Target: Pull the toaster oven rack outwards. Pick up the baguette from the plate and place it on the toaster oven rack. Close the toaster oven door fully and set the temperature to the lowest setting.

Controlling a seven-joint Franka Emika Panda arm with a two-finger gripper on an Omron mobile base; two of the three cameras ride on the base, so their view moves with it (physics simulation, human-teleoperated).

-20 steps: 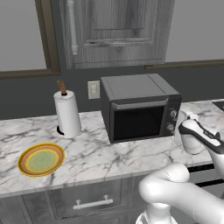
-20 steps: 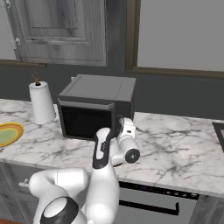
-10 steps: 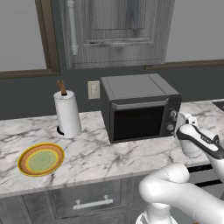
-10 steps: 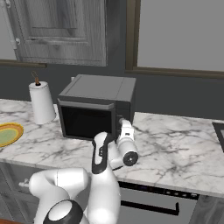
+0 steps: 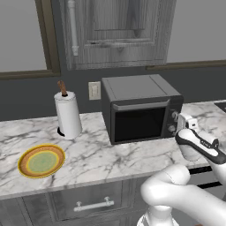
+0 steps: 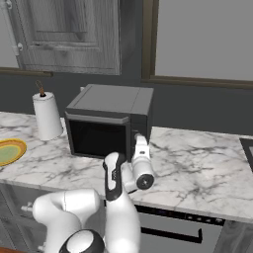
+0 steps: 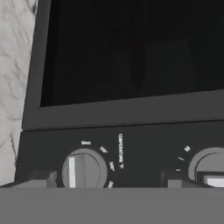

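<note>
The toaster oven [image 5: 140,108] [image 6: 109,121] stands on the counter with the toaster oven door [image 5: 137,124] [image 7: 131,52] shut. Behind its dark glass a dim elongated brown shape, the baguette [image 7: 138,50], lies inside; the rack is hidden. My gripper [image 5: 180,120] [image 6: 139,140] [image 7: 109,181] is open, level with the knob panel at the oven's right end. In the hand view its fingertips [image 7: 43,178] stand either side of the temperature knob [image 7: 83,171], slightly short of it. A second knob [image 7: 210,168] sits beside it. The yellow-orange plate [image 5: 42,161] [image 6: 7,150] lies bare.
A white paper towel roll [image 5: 68,115] [image 6: 47,116] stands left of the oven, against the dark backsplash. Marble counter [image 5: 92,154] [image 6: 197,163] spreads in front of and right of the oven. Grey cabinet doors hang above.
My hand has edged down and a little left, in front of the oven's knob panel. The oven, plate and paper towel roll have not moved.
</note>
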